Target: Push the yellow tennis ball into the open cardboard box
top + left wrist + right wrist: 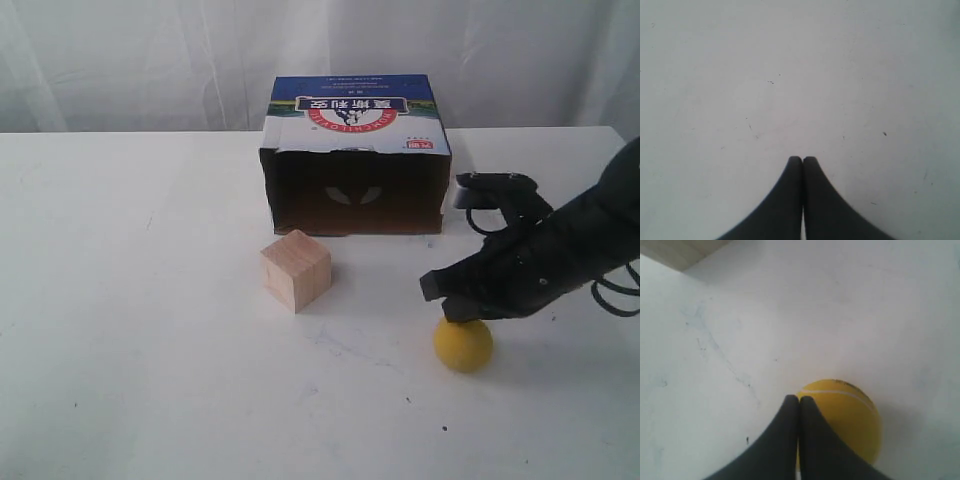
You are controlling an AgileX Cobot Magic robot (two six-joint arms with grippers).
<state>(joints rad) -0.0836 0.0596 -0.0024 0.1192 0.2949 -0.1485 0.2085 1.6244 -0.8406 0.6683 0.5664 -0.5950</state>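
The right gripper (449,299) is holding its two dark fingers (787,440) pressed together, gripping nothing. Its tip is sitting right at the top of the yellow tennis ball (463,344); whether it is touching the ball cannot be told. In the right wrist view a pale seam line is showing on the ball.

Beyond the gripper, on the side away from the ball, the open cardboard box (355,150) is lying with its dark brown opening facing the gripper and ball. Its blue-and-white top is showing a red-and-white logo with large Chinese characters, upside down to the exterior camera, and a curved line of lettering too small to read.

Ahead of the fingertips, apart from them, a pale wooden cube (296,270) is standing on the white table (130,300), near the box's front.

The left gripper (802,161) is also showing its fingers closed together, hanging over bare tabletop.
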